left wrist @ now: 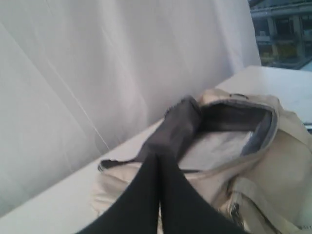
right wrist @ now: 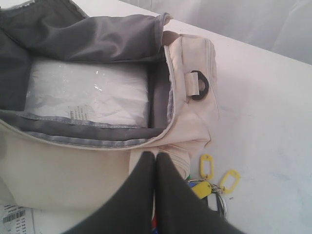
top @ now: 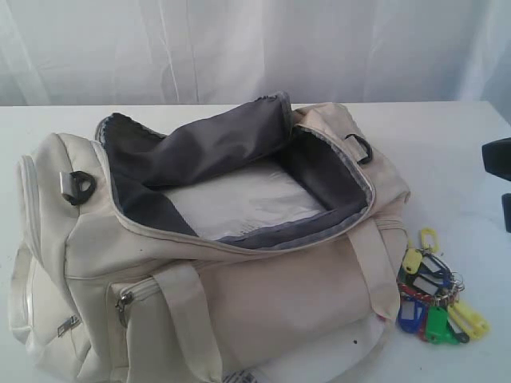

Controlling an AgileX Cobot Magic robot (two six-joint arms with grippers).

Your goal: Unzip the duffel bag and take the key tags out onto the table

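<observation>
My left end effector (left wrist: 159,185) is almost closed, and my right end effector (right wrist: 155,165) is pressed together, empty. The duffel bag (top: 263,295) lies unzipped on the desk (top: 455,144), its near side cut off, and the key tags (top: 435,299) lie on bare desk just beside its right end. I can't read the barcode label (right wrist: 13,214); its print is too small.
</observation>
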